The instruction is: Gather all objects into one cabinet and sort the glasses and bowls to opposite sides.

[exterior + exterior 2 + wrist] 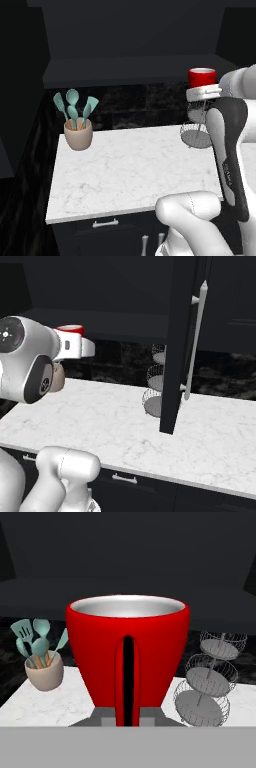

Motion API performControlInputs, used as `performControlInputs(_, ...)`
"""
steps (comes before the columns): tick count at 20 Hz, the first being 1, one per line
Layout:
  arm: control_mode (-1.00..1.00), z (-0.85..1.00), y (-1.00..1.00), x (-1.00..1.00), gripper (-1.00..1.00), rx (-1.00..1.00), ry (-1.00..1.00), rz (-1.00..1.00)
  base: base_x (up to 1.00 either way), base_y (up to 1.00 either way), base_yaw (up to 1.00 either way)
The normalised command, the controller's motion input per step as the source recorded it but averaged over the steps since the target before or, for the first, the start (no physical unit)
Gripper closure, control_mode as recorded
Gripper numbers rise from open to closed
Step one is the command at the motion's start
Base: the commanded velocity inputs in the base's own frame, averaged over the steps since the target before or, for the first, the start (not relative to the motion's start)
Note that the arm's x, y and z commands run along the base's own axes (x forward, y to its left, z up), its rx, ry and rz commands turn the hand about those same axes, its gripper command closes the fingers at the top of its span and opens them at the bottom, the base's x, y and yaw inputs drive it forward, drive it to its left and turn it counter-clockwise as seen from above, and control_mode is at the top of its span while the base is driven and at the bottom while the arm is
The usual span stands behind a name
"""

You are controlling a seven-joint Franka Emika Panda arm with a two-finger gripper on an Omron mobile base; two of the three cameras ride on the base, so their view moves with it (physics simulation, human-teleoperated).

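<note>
White marble counter spreads below the raised gripper, which clenches the red cup; a utensil pot stands well off to its left. From the right base view, the cup sits high, left of the open cabinet door. Hand view: the cup is clamped upright, with a wire stand to its right.

Glossy white arm, dark joints

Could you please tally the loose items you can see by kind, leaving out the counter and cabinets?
Red cup, held in the hand: 1
Utensil pot: 1
Teal utensils in the pot: 5
Tiered wire rack: 1
Total: 8
</note>
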Motion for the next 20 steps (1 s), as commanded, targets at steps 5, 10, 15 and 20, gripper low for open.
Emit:
performControlInputs(5,-1.0,-0.26,0.0,-0.89,1.0,0.0,0.05,0.0,0.0,0.0,0.0)
performControlInputs(10,-1.0,-0.36,0.0,-0.73,1.0,0.0,0.0,0.0,0.0,0.0,0.0)
performControlInputs(15,-1.0,-0.53,0.01,-0.45,1.0,0.0,0.0,0.0,0.0,0.0,0.0)
performControlInputs(20,-1.0,-0.54,0.08,-0.27,1.0,0.0,0.0,0.0,0.0,0.0,0.0)
